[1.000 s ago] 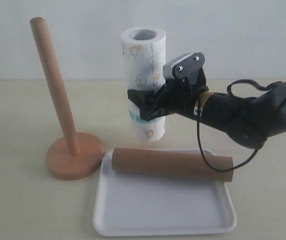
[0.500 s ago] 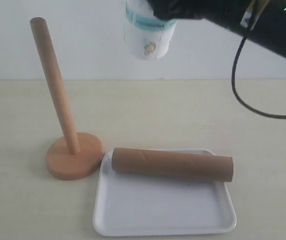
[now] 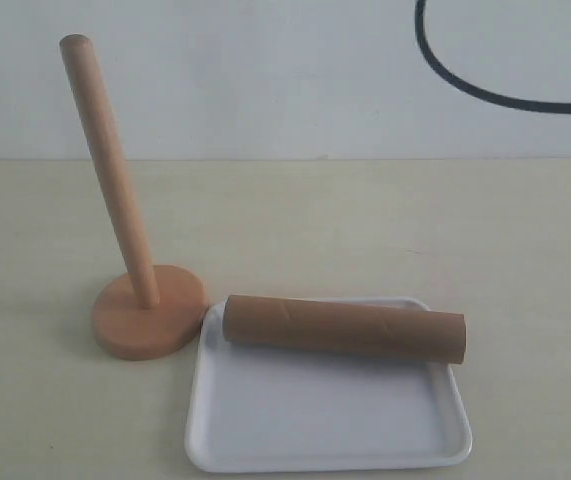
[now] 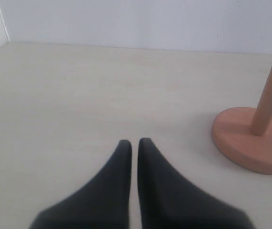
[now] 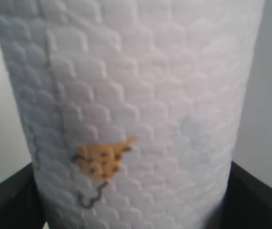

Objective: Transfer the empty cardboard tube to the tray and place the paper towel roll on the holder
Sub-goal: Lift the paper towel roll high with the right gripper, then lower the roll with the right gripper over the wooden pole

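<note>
The empty cardboard tube (image 3: 345, 328), plain brown, lies on its side across the far part of the white tray (image 3: 325, 425). The wooden holder (image 3: 115, 190) stands left of the tray with its rod bare. The paper towel roll (image 5: 136, 86) fills the right wrist view, white and embossed with a yellow figure. My right gripper (image 5: 131, 200) is shut on it, with black fingers (image 5: 257, 195) at both sides. Neither shows in the exterior view. My left gripper (image 4: 134, 143) is shut on nothing, low over the table beside the holder's base (image 4: 247, 143).
A black cable (image 3: 465, 85) loops across the top right of the exterior view. The beige table (image 3: 365, 220) meets a pale wall behind. Bare tray floor lies in front of the tube.
The right arm has risen with the paper towel roll, leaving the exterior view through the top; only its cable still shows. Tube, tray, holder and left gripper have not moved.
</note>
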